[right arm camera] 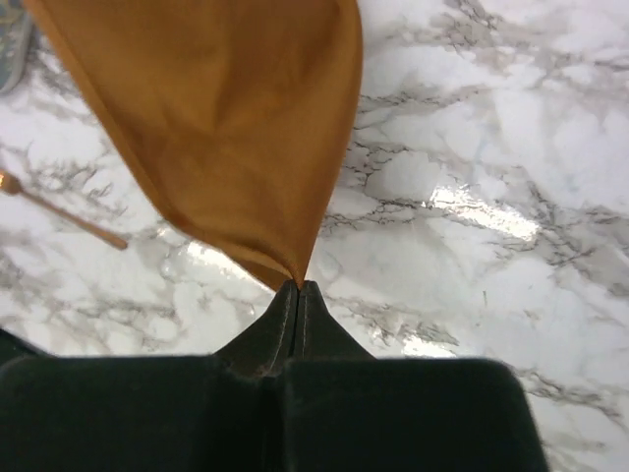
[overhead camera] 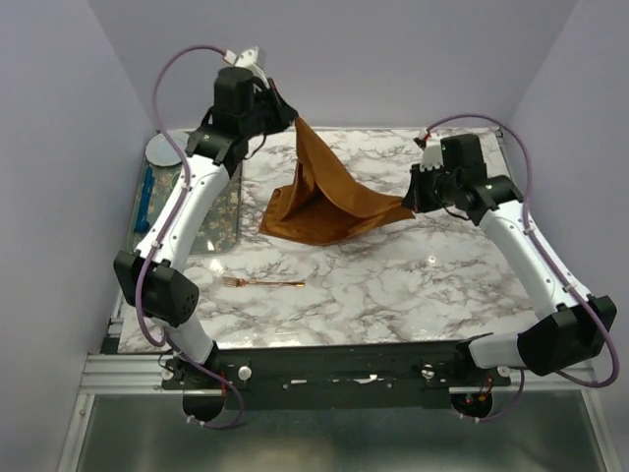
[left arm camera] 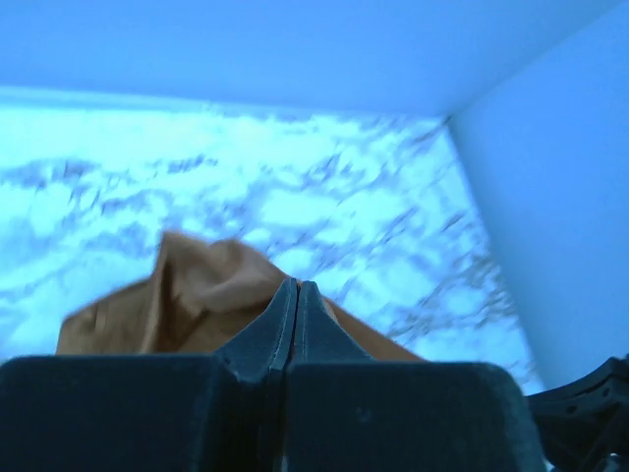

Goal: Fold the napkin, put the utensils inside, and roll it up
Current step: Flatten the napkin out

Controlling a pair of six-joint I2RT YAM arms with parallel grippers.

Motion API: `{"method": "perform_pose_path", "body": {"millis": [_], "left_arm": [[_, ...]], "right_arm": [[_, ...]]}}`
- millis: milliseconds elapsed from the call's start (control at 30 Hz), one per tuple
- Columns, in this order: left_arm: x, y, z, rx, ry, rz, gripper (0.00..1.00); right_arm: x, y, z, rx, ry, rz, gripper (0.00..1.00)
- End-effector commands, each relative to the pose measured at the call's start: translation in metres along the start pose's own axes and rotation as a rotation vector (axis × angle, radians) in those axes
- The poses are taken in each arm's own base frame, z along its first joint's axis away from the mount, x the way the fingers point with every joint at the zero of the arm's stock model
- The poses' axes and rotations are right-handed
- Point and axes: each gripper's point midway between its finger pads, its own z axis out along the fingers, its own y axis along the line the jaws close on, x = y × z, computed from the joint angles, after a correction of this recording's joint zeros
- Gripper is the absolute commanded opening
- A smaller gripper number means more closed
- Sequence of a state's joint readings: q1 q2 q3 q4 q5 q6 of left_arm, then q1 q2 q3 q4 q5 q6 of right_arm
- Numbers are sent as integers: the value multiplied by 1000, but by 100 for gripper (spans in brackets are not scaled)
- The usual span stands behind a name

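Note:
The rust-orange napkin (overhead camera: 322, 192) hangs stretched between both grippers above the back of the marble table (overhead camera: 393, 285), its lower fold resting on the surface. My left gripper (overhead camera: 293, 118) is shut on its top corner, raised high at the back; the cloth shows below its tips in the left wrist view (left arm camera: 197, 295). My right gripper (overhead camera: 411, 202) is shut on another corner, raised at the right; the cloth (right arm camera: 226, 128) fans out from its tips (right arm camera: 299, 285). The copper fork (overhead camera: 262, 283) lies flat near the front left, tines to the left; its handle shows in the right wrist view (right arm camera: 59, 211).
A patterned tray (overhead camera: 211, 221) lies at the table's left edge under the left arm, with a blue utensil (overhead camera: 144, 200) and a round grey dish (overhead camera: 162, 149) beside it. Walls close in at the back and both sides.

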State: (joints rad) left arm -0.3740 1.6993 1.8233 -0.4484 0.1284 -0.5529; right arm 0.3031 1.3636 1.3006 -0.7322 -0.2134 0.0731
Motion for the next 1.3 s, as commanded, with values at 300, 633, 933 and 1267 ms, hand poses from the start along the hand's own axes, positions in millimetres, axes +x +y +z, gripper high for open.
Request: {"method": "perform_pose_path", "body": {"millis": [300, 633, 933, 1267], "left_arm": [[-224, -49, -210, 313, -710, -176, 0], [-219, -35, -141, 297, -686, -218, 0], [-107, -48, 94, 217, -357, -159, 0], [70, -51, 263, 277, -185, -210, 6]], "right_arm": [[-60, 175, -205, -560, -310, -378, 1], [-39, 163, -227, -521, -457, -119, 1], [14, -45, -115, 421, -255, 258, 1], [98, -193, -63, 878, 122, 466, 11]]}}
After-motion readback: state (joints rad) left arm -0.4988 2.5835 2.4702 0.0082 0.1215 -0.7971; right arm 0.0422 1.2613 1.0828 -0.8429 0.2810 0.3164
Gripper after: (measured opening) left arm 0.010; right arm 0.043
